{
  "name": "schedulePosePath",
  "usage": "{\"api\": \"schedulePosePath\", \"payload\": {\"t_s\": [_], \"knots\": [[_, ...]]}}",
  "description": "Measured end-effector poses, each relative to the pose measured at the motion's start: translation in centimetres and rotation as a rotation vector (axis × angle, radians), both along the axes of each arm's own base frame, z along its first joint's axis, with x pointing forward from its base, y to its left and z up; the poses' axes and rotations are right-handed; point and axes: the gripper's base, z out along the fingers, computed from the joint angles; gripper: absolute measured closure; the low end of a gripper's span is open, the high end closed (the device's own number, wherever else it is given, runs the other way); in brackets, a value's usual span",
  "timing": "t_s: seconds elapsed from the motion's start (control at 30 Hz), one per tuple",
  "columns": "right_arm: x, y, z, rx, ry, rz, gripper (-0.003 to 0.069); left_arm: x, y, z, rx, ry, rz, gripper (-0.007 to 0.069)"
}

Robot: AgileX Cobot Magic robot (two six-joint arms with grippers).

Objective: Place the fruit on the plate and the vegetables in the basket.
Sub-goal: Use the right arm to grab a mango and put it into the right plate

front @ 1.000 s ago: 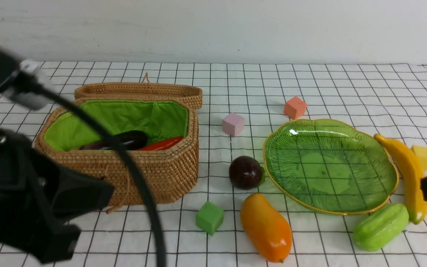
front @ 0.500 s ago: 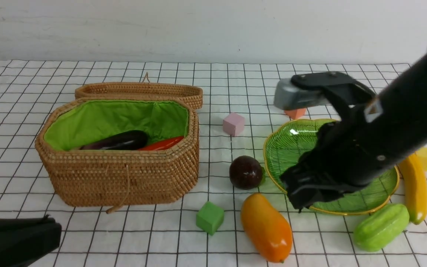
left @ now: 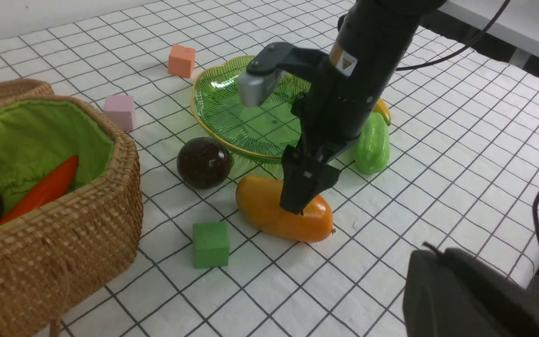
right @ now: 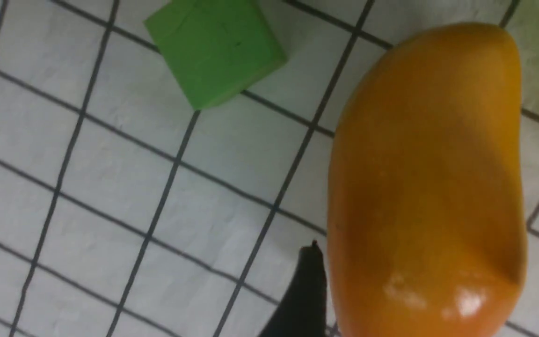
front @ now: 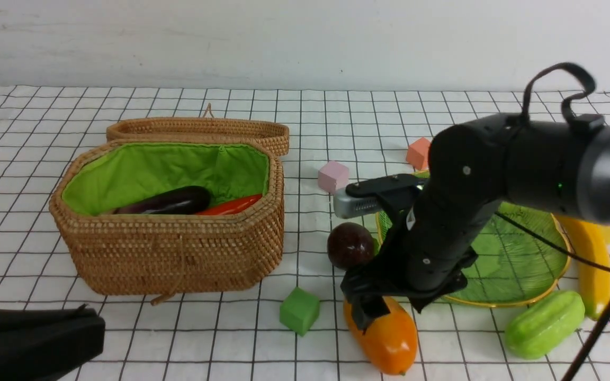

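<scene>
Mango point(right: 428, 187): orange-yellow, oval, lying on its side on the table point(front: 442, 121) just off the near rim of the plate, its long axis running toward the camera. Right jaws: open, lowered over the far end of the mango and straddling it, one finger point(right: 309, 290) close against one flank and the other at the opposite flank with a gap showing; the fruit rests on the checked cloth, not lifted. Right arm point(front: 469, 211): reaches in from the right across the plate and hides part of it. Green cube point(front: 299, 310): on the table near the mango, on its left. Purple fruit point(front: 350, 245): round, dark, on the table beyond the mango, just beside the plate's left rim. Plate point(front: 517, 275): green leaf-shaped glass with a gold rim. Banana point(front: 593, 264): on the table along the plate's right rim. Gourd point(front: 543, 324): light green, on the table just off the plate's near right rim. Pink cube point(front: 333, 176): on the table, left of the plate's far part. Orange cube point(front: 418, 153): on the table beyond the plate. Basket point(front: 178, 254): woven, green-lined, well to the left, lid point(front: 199, 129) open behind it; contents, an eggplant point(front: 170, 201) and a red pepper lying side by side. Left arm point(front: 29, 338): raised at the near left corner, well apart from everything; left jaws closed.
</scene>
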Motion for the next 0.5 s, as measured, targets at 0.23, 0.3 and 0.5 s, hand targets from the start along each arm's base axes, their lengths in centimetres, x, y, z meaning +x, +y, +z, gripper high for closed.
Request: {"api": "schedulePosePath", "payload": {"t_s": [0.23,0.3,0.5], "knots": [[1.2,0.7,-3.4,-0.026,0.02,-0.008,0.0029,0.0,0.0,-0.1,0.006,0.003,-0.005,0.0638],[1.3,0.8,-3.7,-0.026,0.025,-0.01,0.0039,0.0,0.0,-0.1,0.005,0.004,-0.005,0.0638],[1.3,0.9,-3.8,-0.024,0.04,-0.011,0.0064,0.0,0.0,-0.1,0.005,0.005,-0.005,0.0638]]}}
